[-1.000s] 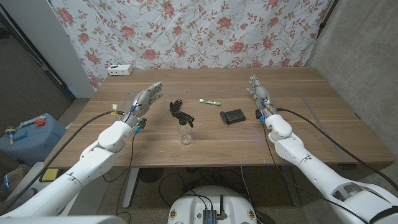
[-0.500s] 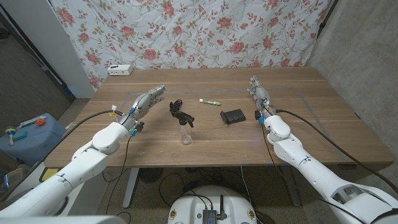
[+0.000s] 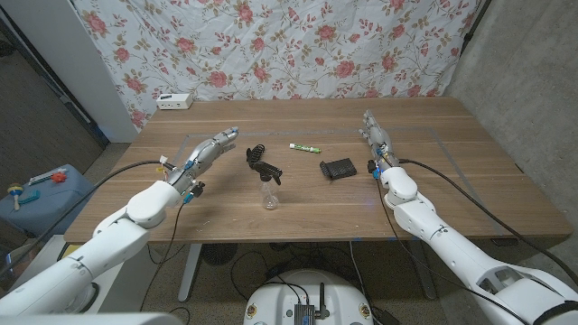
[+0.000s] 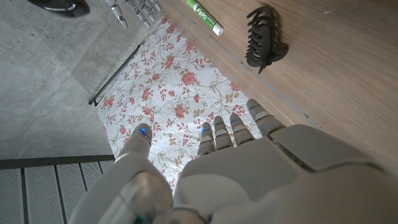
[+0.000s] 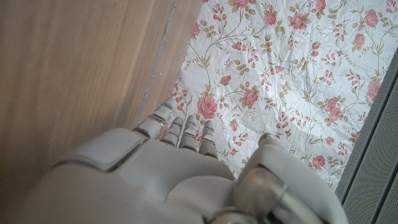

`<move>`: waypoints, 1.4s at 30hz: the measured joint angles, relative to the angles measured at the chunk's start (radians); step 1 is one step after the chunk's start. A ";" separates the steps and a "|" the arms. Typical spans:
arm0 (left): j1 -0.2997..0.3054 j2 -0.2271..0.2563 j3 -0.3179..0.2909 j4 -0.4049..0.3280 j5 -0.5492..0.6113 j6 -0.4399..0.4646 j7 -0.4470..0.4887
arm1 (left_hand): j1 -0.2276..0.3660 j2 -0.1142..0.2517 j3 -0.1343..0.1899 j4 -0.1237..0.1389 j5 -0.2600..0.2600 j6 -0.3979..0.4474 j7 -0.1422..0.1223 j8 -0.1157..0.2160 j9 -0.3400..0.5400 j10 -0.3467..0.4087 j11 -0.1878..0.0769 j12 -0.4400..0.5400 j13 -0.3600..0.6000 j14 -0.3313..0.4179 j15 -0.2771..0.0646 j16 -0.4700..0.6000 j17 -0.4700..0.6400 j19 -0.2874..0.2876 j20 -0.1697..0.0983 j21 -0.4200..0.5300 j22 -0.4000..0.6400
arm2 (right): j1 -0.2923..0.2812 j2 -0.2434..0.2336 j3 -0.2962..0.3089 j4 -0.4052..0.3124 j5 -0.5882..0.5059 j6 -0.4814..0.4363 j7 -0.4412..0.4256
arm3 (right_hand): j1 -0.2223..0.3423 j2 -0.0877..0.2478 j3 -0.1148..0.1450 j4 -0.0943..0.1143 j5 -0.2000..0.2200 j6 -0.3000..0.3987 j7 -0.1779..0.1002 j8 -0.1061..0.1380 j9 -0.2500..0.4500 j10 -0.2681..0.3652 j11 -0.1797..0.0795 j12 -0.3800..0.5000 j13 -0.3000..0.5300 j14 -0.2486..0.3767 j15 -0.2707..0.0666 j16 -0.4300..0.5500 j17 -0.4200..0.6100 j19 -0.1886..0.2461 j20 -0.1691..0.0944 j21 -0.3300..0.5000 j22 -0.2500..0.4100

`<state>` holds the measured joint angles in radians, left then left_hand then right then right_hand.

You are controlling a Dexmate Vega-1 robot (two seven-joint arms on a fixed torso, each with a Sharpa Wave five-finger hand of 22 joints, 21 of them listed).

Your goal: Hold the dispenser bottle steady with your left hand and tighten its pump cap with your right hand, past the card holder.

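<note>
A small clear dispenser bottle (image 3: 268, 199) stands upright near the table's middle, with its black pump cap (image 3: 269, 173) on top. The black card holder (image 3: 338, 168) lies to its right. My left hand (image 3: 208, 150) hovers left of the bottle and apart from it, fingers stretched out and holding nothing; its palm (image 4: 249, 180) shows in the left wrist view. My right hand (image 3: 375, 137) is right of the card holder, fingers straight and apart, empty; the right wrist view shows its palm (image 5: 155, 174).
A black claw hair clip (image 3: 256, 153) (image 4: 267, 37) lies just behind the bottle. A green marker (image 3: 305, 146) (image 4: 205, 17) lies further back. A white box (image 3: 175, 101) sits at the far left edge. Floral cloth hangs behind the table (image 3: 452, 199).
My left hand has shifted slightly and its fingers have straightened, reaching forward. The right hand has hardly moved.
</note>
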<state>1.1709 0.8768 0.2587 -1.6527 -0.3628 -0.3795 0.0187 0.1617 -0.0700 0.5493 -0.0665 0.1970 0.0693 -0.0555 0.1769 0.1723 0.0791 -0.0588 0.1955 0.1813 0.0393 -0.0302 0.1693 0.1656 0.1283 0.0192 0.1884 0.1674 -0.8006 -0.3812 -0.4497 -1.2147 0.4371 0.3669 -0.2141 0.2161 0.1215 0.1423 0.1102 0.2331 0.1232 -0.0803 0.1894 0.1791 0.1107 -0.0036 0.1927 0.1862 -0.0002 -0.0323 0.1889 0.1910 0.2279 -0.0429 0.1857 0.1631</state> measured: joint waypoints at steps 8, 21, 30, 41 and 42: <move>0.003 0.007 -0.001 0.002 0.032 -0.018 0.000 | 0.006 -0.023 -0.012 -0.012 0.009 0.005 -0.013 0.000 0.000 0.000 0.000 0.000 0.000 0.000 0.000 0.000 0.000 0.005 -0.005 0.000 0.000 | 0.018 0.009 -0.009 0.023 -0.012 -0.005 -0.012 | 0.000 0.000 0.004 -0.004 0.000 0.000 0.000 0.000 0.000 0.000 0.000 0.000 0.000 0.000 0.000 0.000 0.000 0.000 0.000 0.000 0.000; 0.006 0.010 0.021 0.014 0.089 -0.056 -0.004 | 0.018 -0.053 -0.031 -0.030 0.020 0.001 -0.024 0.000 0.000 0.000 -0.011 0.000 0.000 0.000 0.000 0.000 0.000 0.000 -0.022 0.000 0.000 | 0.030 0.011 -0.016 0.031 -0.024 -0.023 -0.021 | 0.000 0.000 0.000 -0.008 0.000 -0.007 0.007 0.000 0.000 -0.011 -0.011 0.000 0.000 0.000 0.000 0.000 0.000 0.000 0.000 0.000 0.000; 0.027 0.003 0.029 0.016 0.136 -0.097 0.017 | 0.030 -0.065 -0.048 -0.040 0.039 0.029 -0.046 0.008 0.000 0.021 -0.027 0.008 0.000 0.024 -0.006 0.009 0.000 0.012 -0.048 0.000 0.003 | 0.028 0.014 -0.017 0.029 -0.024 -0.030 -0.033 | 0.000 0.000 0.000 -0.008 0.000 -0.007 0.007 0.000 0.000 -0.011 -0.011 0.000 0.000 0.000 0.000 0.000 0.000 0.000 0.000 0.000 0.000; 0.054 -0.010 0.029 0.024 0.191 -0.150 0.055 | 0.047 -0.074 -0.059 -0.051 0.047 0.040 -0.057 0.012 0.000 0.036 -0.036 0.008 0.000 0.042 -0.006 0.009 0.000 0.034 -0.052 0.004 0.003 | 0.007 0.015 -0.018 0.000 -0.033 -0.039 -0.062 | 0.000 0.000 0.000 -0.008 0.000 -0.007 0.007 0.000 0.000 -0.011 -0.011 0.000 0.000 0.000 0.000 0.000 0.000 0.000 0.000 0.000 0.000; 0.054 -0.010 0.029 0.024 0.194 -0.154 0.057 | 0.050 -0.077 -0.061 -0.054 0.050 0.040 -0.057 0.012 0.000 0.036 -0.036 0.008 0.000 0.044 -0.007 0.009 0.000 0.038 -0.052 0.004 0.002 | 0.005 0.014 -0.018 -0.002 -0.033 -0.039 -0.062 | 0.000 0.000 0.000 -0.008 0.000 -0.007 0.007 0.000 0.000 -0.011 -0.011 0.000 0.000 0.000 0.000 0.000 0.000 0.000 0.000 0.000 0.000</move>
<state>1.2248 0.8666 0.2882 -1.6285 -0.1685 -0.5333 0.0753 0.2113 -0.1467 0.4884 -0.1207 0.2472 0.1091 -0.1124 0.1888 0.1725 0.1155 -0.0945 0.2036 0.1816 0.0830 -0.0370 0.1781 0.1653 0.1667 -0.0329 0.1925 0.1693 -0.7952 -0.3668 -0.4676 -1.2171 0.4043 0.3280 -0.2763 0.2161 0.1215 0.1422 0.1020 0.2330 0.1159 -0.0731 0.1894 0.1791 0.0998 -0.0144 0.1926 0.1863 -0.0003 -0.0321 0.1888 0.1911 0.2277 -0.0427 0.1857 0.1631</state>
